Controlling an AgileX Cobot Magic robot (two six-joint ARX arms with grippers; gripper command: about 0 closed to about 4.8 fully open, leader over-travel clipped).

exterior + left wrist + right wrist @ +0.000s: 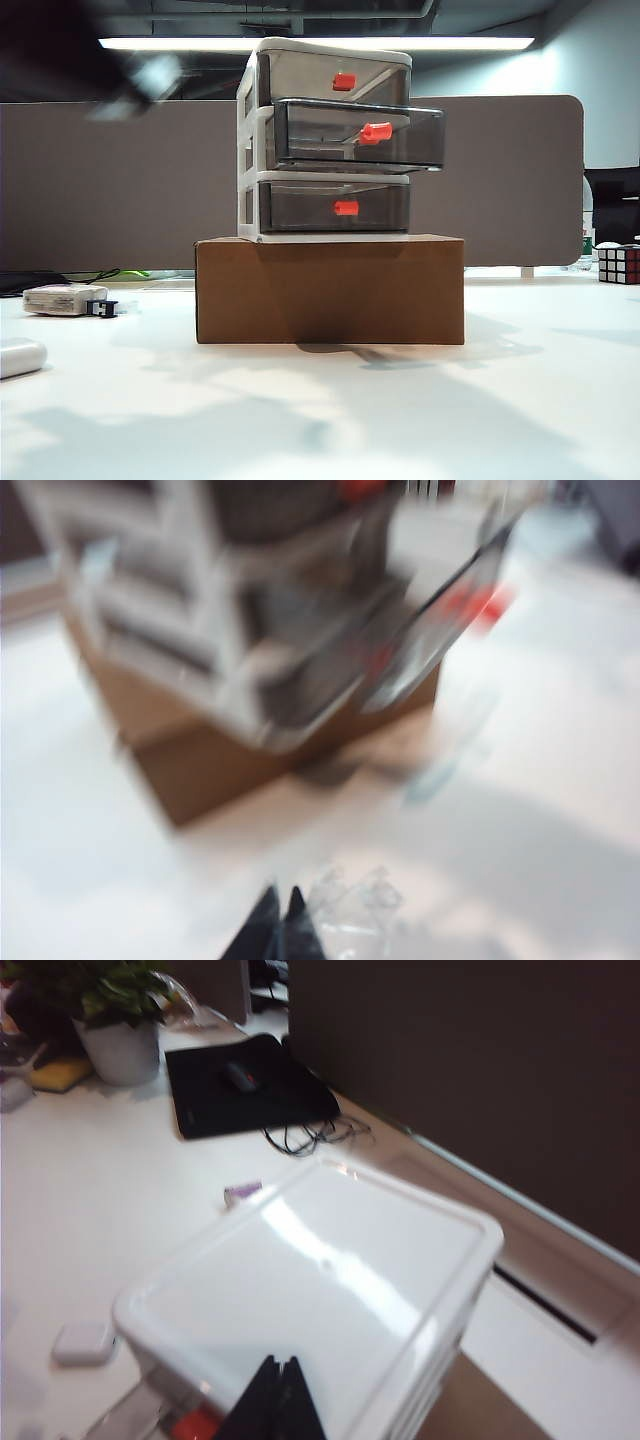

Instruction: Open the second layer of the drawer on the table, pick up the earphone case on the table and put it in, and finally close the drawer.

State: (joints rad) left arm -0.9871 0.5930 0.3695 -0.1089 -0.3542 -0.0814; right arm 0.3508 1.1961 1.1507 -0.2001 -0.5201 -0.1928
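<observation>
— Earphone case [20, 357] sits closest to us, low on the worktop [400, 420], well left of the cardboard box [330, 290]. Behind it lies a boxy white device [65, 299] with a dark plug.

— And the drawer [325, 140] stands on that box, second layer [358, 135] pulled out, nothing blocking its front.

— Left hand [279, 905], fingers nearly closed, holding a small piece of clear plastic, hangs beside the box; that view is badly blurred.

— Right hand [279, 1380], pinched closed and empty, hovers over the drawer's white top. Only that view shows the plant pot [118, 1050] and black mat [250, 1090]. A puzzle cube [620, 265] sits far right of the box.
</observation>
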